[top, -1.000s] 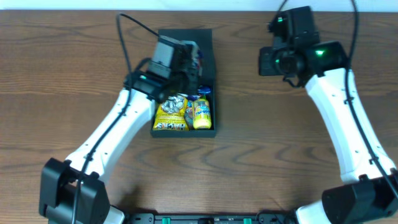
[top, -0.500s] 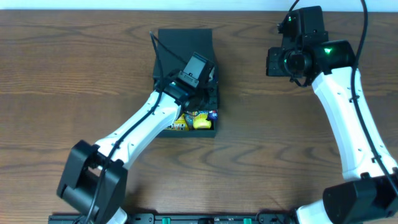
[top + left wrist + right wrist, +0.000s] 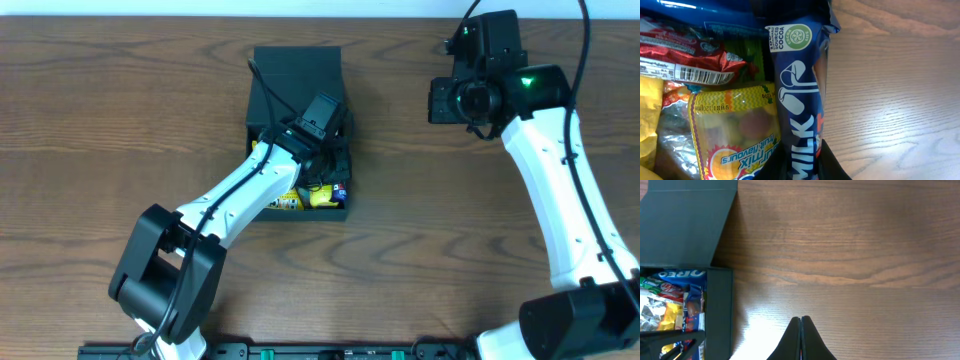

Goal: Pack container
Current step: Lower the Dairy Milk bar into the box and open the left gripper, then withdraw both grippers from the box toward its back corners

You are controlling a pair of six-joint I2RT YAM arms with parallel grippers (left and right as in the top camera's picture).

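Container (image 3: 296,72) sits open on your bench (image 3: 100,120), packed with snacks (image 3: 290,199). Your left gripper (image 3: 328,155) reaches inside, right over a blue milk chocolate bar (image 3: 797,100); you cannot tell its grip. Your right gripper (image 3: 801,330) hovers closed and empty over bare bench nearby.

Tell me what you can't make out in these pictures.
Left fingers: only a dark sliver in the left wrist view; the wrist covers them overhead, so open or shut is unclear.
Container: contents mostly under the left arm overhead; cut by the right wrist view's edge.
Blue bar: name cut off, left wrist view.
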